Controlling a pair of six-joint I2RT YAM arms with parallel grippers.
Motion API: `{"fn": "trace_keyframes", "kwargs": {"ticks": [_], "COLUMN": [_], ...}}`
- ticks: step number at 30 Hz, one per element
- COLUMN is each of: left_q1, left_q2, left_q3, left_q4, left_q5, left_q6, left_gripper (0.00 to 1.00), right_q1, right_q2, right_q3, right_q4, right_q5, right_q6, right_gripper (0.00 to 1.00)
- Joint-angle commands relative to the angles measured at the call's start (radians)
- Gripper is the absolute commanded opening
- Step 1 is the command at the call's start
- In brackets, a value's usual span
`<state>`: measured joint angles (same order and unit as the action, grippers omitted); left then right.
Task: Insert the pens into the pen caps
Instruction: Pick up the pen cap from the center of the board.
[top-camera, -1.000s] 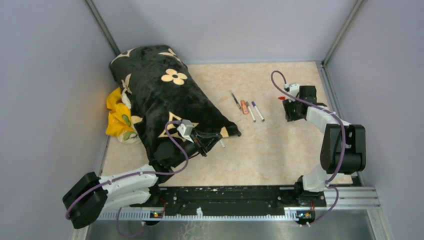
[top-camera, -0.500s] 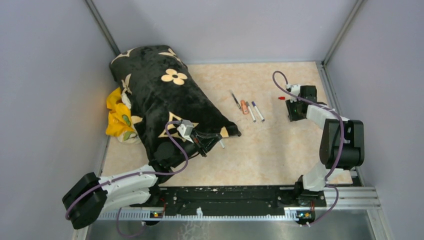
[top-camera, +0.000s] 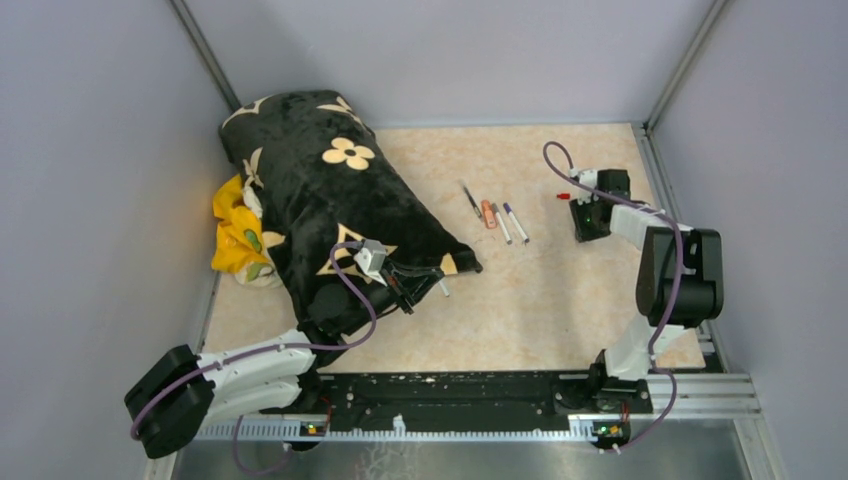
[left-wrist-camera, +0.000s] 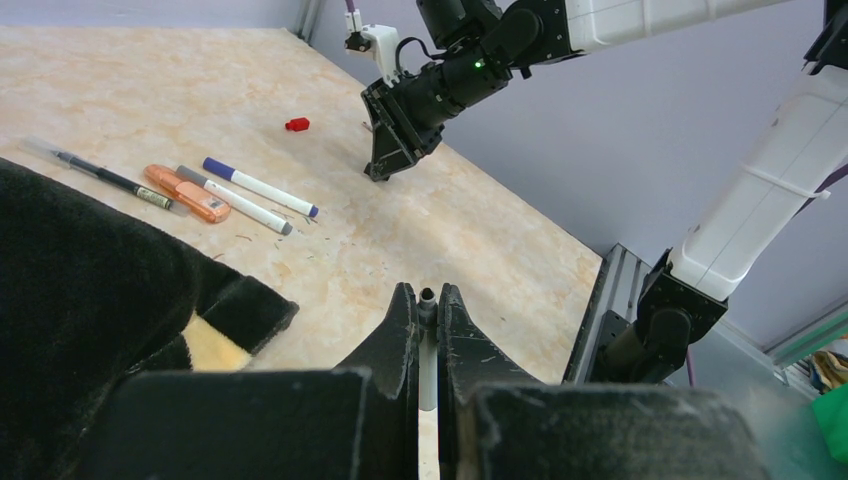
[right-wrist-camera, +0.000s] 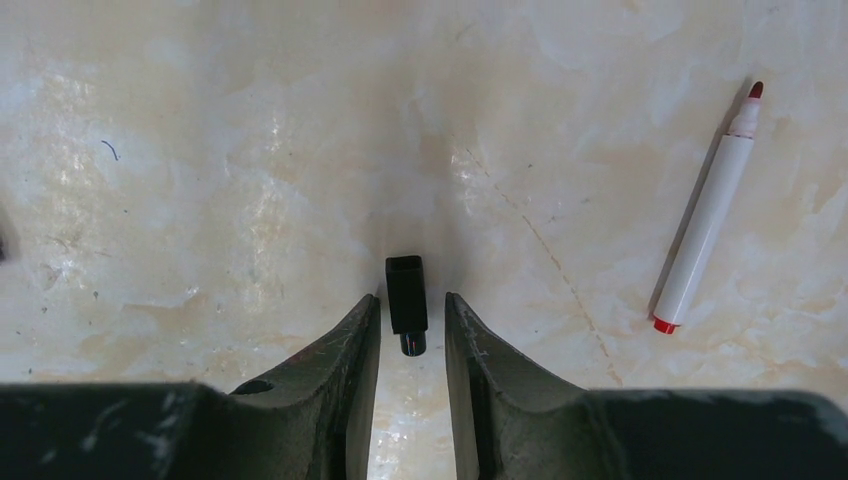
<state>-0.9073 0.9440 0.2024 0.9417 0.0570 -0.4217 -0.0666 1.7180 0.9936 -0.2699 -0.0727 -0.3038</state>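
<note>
My left gripper (left-wrist-camera: 427, 295) is shut on a white pen (left-wrist-camera: 428, 352) whose open tip pokes out past the fingertips; it hovers beside the black blanket. My right gripper (right-wrist-camera: 411, 297) points down at the table, open, its jaws straddling a black pen cap (right-wrist-camera: 405, 290) lying flat with small gaps on both sides. A white marker with a red tip (right-wrist-camera: 705, 215) lies to its right. A red cap (top-camera: 563, 196) lies just left of the right gripper (top-camera: 582, 234). Mid-table lie a thin dark pen (top-camera: 471, 201), an orange marker (top-camera: 488, 214), a white marker (top-camera: 500, 223) and a purple-capped marker (top-camera: 515, 223).
A black blanket with cream flowers (top-camera: 320, 190) covers the left of the table, with a yellow cloth (top-camera: 235, 235) at its left edge. Grey walls close in three sides. The metal base rail (top-camera: 450, 395) runs along the near edge.
The right gripper's jaws have narrowed around the black cap and its arm has shifted a little. The left arm and its pen have stayed put.
</note>
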Motion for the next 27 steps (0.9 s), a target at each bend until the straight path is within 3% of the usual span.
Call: {"fn": "trace_keyframes", "kwargs": {"ticks": [1, 8, 14, 17, 21, 27], "left_q1": [0.002, 0.002, 0.002, 0.002, 0.002, 0.002], "left_q2": [-0.009, -0.035, -0.042, -0.054, -0.081, -0.104], "left_q3": [-0.014, -0.018, -0.031, -0.037, -0.043, -0.041], "left_q4": [0.014, 0.003, 0.014, 0.015, 0.003, -0.020], "left_q5": [0.008, 0.010, 0.021, 0.023, 0.014, 0.001], "left_q6": [0.004, 0.000, -0.025, -0.034, -0.038, -0.043], "left_gripper": [0.00, 0.00, 0.00, 0.00, 0.00, 0.00], "right_q1": [-0.009, -0.009, -0.009, -0.007, 0.003, 0.138], "right_q2": [0.022, 0.039, 0.012, -0.060, -0.195, -0.356], "right_q3": [0.050, 0.059, 0.063, 0.039, -0.006, -0.137], "right_q4": [-0.002, -0.031, -0.081, -0.105, -0.165, -0.191], "right_q5": [-0.042, -0.060, -0.160, -0.291, -0.606, -0.800], "right_q6": [0.000, -0.009, -0.038, -0.069, -0.160, -0.266], "right_gripper": [0.28, 0.18, 0.02, 0.00, 0.00, 0.00]}}
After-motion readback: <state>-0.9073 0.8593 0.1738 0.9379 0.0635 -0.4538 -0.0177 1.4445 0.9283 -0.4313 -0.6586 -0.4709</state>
